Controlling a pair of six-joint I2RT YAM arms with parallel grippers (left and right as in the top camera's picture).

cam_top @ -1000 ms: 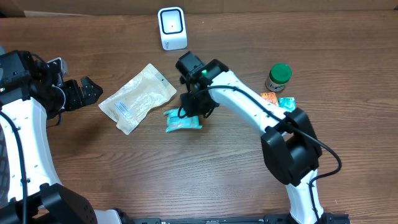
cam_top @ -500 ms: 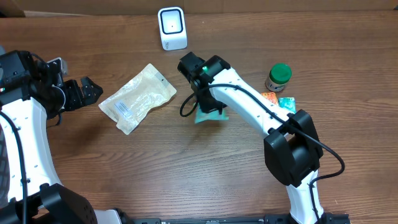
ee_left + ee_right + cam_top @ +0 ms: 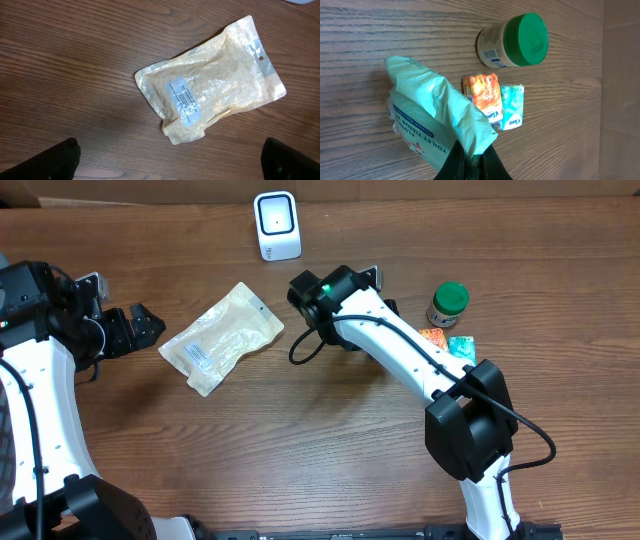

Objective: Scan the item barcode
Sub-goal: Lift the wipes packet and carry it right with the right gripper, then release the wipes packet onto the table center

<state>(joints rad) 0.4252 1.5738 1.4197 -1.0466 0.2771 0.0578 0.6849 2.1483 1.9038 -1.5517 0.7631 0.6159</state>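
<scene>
Currently the green tissue pack (image 3: pixel 427 117) hangs at the lower centre of the right wrist view, pinched by a fold in the fully closed right gripper (image 3: pixel 472 162). No barcode shows. It likely needs turning toward the white scanner (image 3: pixel 277 225), upper centre overhead, then holding steady. At far left, the left gripper (image 3: pixel 138 327) stands wide open and empty.

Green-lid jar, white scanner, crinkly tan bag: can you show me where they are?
green-lid jar (image 3: pixel 532 37), right wrist view, on its green lid.
white scanner (image 3: pixel 277 218), overhead view, on its front face.
crinkly tan bag (image 3: pixel 217 90), left wrist view, on its middle.
</scene>
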